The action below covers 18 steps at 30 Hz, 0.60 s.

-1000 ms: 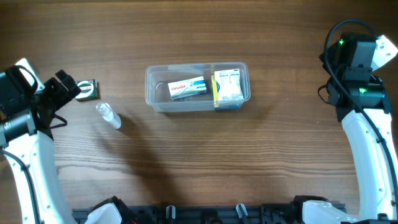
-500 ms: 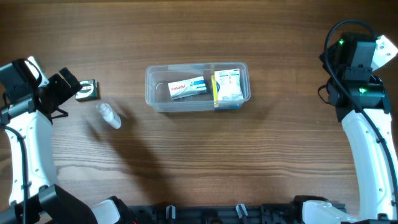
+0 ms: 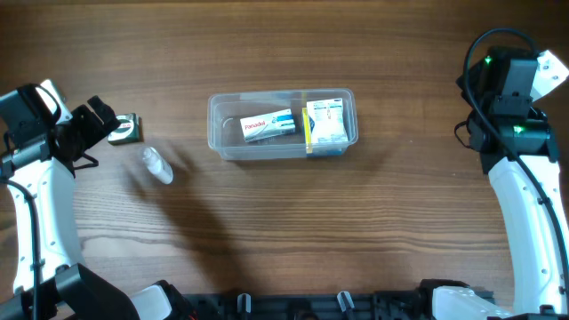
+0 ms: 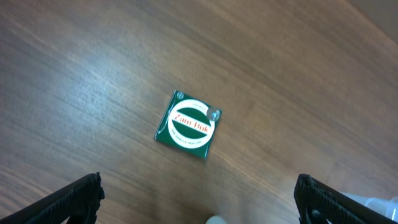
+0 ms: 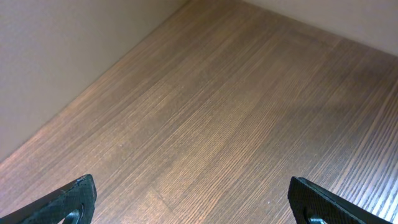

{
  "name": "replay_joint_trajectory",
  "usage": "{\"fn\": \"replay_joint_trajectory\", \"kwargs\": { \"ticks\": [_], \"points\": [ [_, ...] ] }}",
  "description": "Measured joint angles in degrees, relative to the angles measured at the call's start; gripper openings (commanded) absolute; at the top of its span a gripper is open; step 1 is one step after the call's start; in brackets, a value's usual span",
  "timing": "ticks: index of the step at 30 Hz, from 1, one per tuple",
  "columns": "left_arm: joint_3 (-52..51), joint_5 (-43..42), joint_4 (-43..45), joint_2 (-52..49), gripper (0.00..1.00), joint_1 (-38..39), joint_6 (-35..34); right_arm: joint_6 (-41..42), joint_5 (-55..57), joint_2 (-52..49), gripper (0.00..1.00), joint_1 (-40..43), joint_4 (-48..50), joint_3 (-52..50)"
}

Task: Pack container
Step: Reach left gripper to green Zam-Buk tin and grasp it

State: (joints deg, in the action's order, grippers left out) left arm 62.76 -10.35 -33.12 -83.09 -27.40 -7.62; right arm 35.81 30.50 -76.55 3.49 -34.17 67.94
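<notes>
The clear plastic container (image 3: 283,149) stands mid-table and holds a white Panadol box (image 3: 268,125) and a second small box (image 3: 325,123). To its left, a green square Zam-Buk packet (image 3: 125,130) (image 4: 189,125) lies flat on the wood. A small clear bottle (image 3: 157,165) lies just in front of it. My left gripper (image 3: 92,123) (image 4: 199,190) hovers open just left of the packet, with nothing between its fingers. My right gripper (image 5: 193,193) is open over bare wood at the far right, away from the container.
The tabletop (image 3: 293,231) is dark wood. The right arm (image 3: 524,196) runs along the right edge and the left arm (image 3: 44,213) along the left edge. A pale wall (image 5: 62,56) borders the table in the right wrist view.
The left arm has changed its pose, its elbow swinging in at the lower left. Its gripper stayed beside the green packet. The bottle has not moved. The right arm has not moved.
</notes>
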Motion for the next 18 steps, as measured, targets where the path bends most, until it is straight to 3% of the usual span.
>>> {"fn": "replay_joint_trajectory", "kwargs": {
  "ticks": [18],
  "points": [
    [0.0,0.0,4.5,-4.5,1.00,5.0,5.0,0.0,0.0,0.0,1.00,0.0,0.0,0.0]
  ]
}}
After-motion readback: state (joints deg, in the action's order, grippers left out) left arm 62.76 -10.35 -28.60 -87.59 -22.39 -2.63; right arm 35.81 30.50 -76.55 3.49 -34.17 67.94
